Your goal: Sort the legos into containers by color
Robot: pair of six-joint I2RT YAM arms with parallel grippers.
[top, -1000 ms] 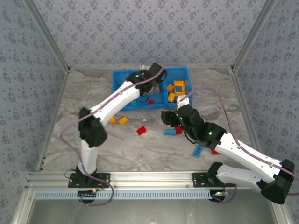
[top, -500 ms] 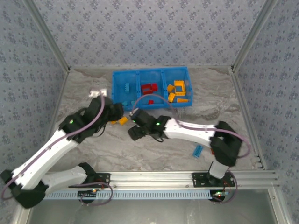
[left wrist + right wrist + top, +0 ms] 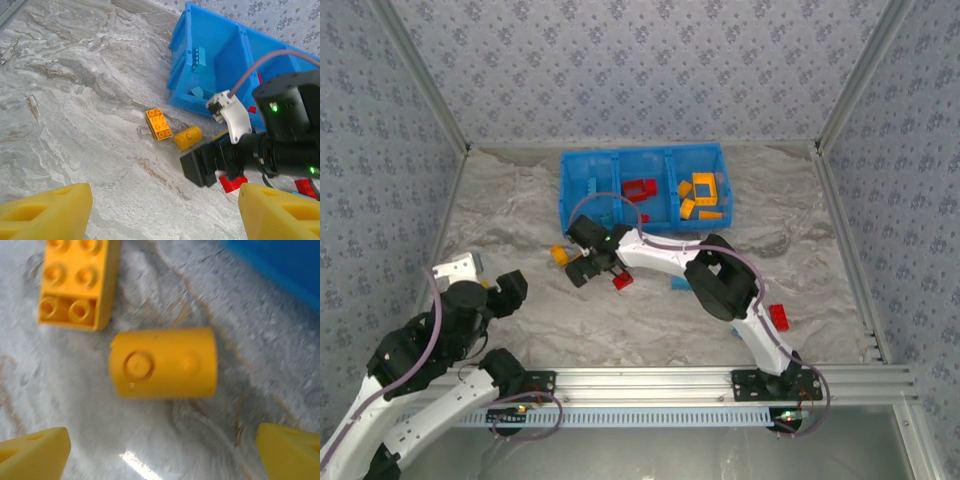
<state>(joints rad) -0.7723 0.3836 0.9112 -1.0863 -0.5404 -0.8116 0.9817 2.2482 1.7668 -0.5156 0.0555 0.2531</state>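
Two orange bricks lie on the table left of the bin's front: a flat studded one (image 3: 159, 123) (image 3: 77, 280) and a rounded one (image 3: 187, 138) (image 3: 165, 362). My right gripper (image 3: 580, 268) (image 3: 160, 460) hovers open just over the rounded brick, one finger to either side of it and not touching. My left gripper (image 3: 512, 288) (image 3: 165, 220) stands open and empty, pulled back at the near left. The blue three-compartment bin (image 3: 567, 190) (image 3: 220, 65) holds blue pieces on the left, red in the middle and orange on the right.
A red brick (image 3: 622, 281) (image 3: 232, 182) lies just right of the right gripper. A blue brick (image 3: 680, 283) sits beside the right arm and another red brick (image 3: 778, 316) lies farther right. The right arm stretches across the table's middle.
The left arm drew back from the bin to the near left corner. The right arm swung leftwards across the table and now hovers over the orange bricks.
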